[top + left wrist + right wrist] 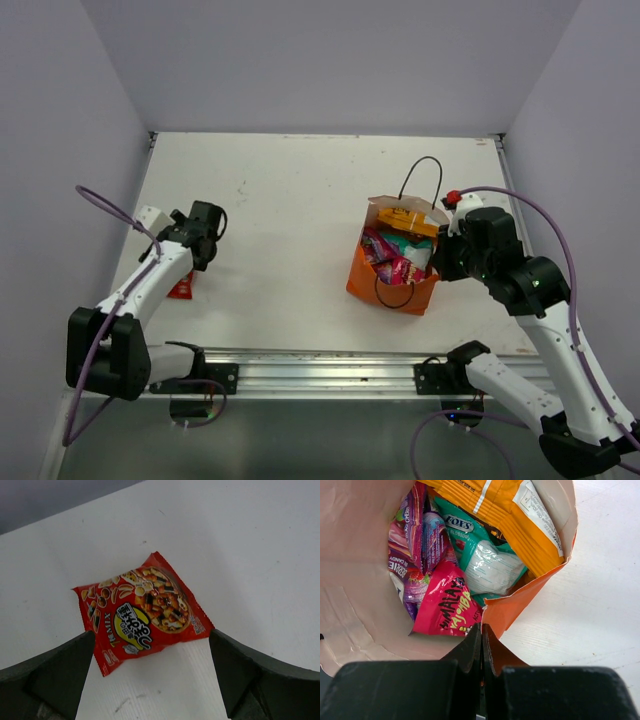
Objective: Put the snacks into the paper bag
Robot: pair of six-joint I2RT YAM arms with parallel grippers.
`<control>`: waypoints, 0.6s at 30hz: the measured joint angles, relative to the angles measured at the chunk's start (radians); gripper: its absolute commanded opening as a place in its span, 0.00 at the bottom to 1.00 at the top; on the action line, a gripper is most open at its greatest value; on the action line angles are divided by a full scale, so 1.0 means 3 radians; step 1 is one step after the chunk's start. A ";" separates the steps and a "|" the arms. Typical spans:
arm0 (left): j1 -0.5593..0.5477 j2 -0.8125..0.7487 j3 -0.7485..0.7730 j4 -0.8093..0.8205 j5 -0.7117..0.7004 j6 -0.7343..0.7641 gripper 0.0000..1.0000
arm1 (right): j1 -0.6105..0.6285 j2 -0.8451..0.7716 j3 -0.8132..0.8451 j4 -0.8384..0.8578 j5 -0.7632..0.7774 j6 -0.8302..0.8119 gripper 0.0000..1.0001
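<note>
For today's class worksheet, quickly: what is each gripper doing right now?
Left gripper: open, jaws either side of the red packet.
Right gripper: shut on the paper bag rim.

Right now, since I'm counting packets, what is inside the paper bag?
The paper bag holds an orange packet, a teal packet, a pink packet and purple packets, overlapping; anything beneath them is covered.

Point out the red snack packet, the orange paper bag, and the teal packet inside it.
red snack packet [142, 615]: left wrist view, middle of its front.
orange paper bag [362, 278]: top external view, outer orange wall.
teal packet [465, 530]: right wrist view, printed top.
</note>
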 measured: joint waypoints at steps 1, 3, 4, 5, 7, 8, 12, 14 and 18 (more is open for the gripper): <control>0.0116 0.0051 -0.0001 0.0130 0.0022 0.0149 1.00 | 0.0000 0.0000 0.0000 0.0000 -0.0005 -0.0003 0.00; 0.0299 0.0161 -0.0005 0.0333 0.0084 0.0388 1.00 | 0.0000 0.0001 0.0000 0.0000 -0.0006 -0.0005 0.00; 0.0373 0.0229 -0.0010 0.0423 0.0114 0.0488 1.00 | 0.0000 0.0001 0.0000 -0.0001 -0.0006 -0.0005 0.00; 0.0426 0.0296 -0.0023 0.0507 0.0144 0.0572 1.00 | 0.0000 0.0005 0.0000 -0.0001 -0.0006 -0.0005 0.00; 0.0506 0.0418 -0.0076 0.0640 0.0217 0.0708 0.80 | 0.0000 0.0008 0.0000 -0.0001 -0.0006 -0.0006 0.00; 0.0540 0.0472 -0.0121 0.0715 0.0264 0.0744 0.61 | 0.0000 0.0008 0.0000 -0.0001 -0.0006 -0.0006 0.00; 0.0647 0.0654 -0.0240 0.0843 0.0409 0.0916 0.00 | 0.0000 0.0006 0.0000 -0.0003 -0.0004 -0.0005 0.00; 0.0659 0.0661 -0.0243 0.0848 0.0458 0.0965 0.00 | 0.0000 0.0006 0.0000 -0.0003 -0.0003 -0.0005 0.00; 0.0657 0.0497 -0.0159 0.0865 0.0582 0.1116 0.00 | 0.0000 0.0006 0.0000 -0.0001 -0.0004 -0.0005 0.00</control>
